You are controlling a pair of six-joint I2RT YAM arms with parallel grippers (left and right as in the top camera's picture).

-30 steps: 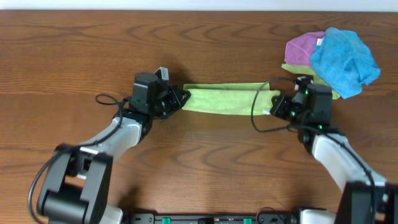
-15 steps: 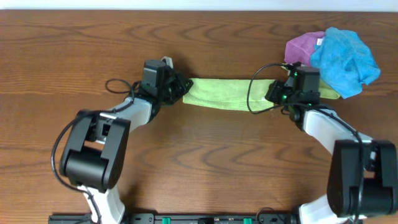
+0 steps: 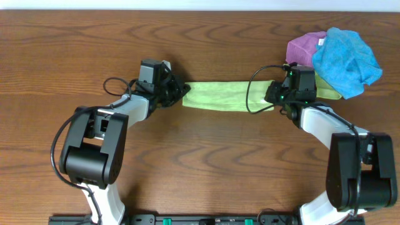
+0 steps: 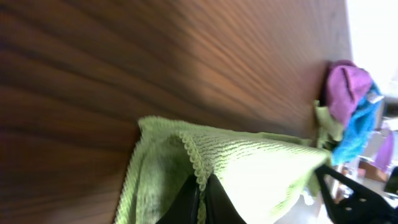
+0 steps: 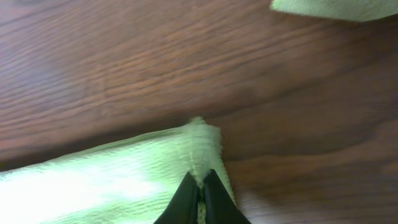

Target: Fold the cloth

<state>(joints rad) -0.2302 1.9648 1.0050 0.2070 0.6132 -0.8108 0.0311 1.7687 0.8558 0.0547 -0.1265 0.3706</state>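
The cloth is a lime-green strip, folded lengthwise and stretched across the middle of the wooden table. My left gripper is shut on its left end. In the left wrist view the black fingers pinch the cloth's stitched hem, with the gripper at the bottom edge of the frame. My right gripper is shut on the right end. The right wrist view shows the gripper clamping a raised ridge of the cloth. Whether the strip touches the wood along its middle I cannot tell.
A purple cloth and a bright blue cloth lie bunched at the back right, close behind my right gripper. Another yellow-green cloth shows under them as a narrow strip. Cables loop beside both wrists.
Both grippers have carried the cloth a little toward the far side of the table, still stretched between them. The arms have shifted only a little and still reach in from the near edge.
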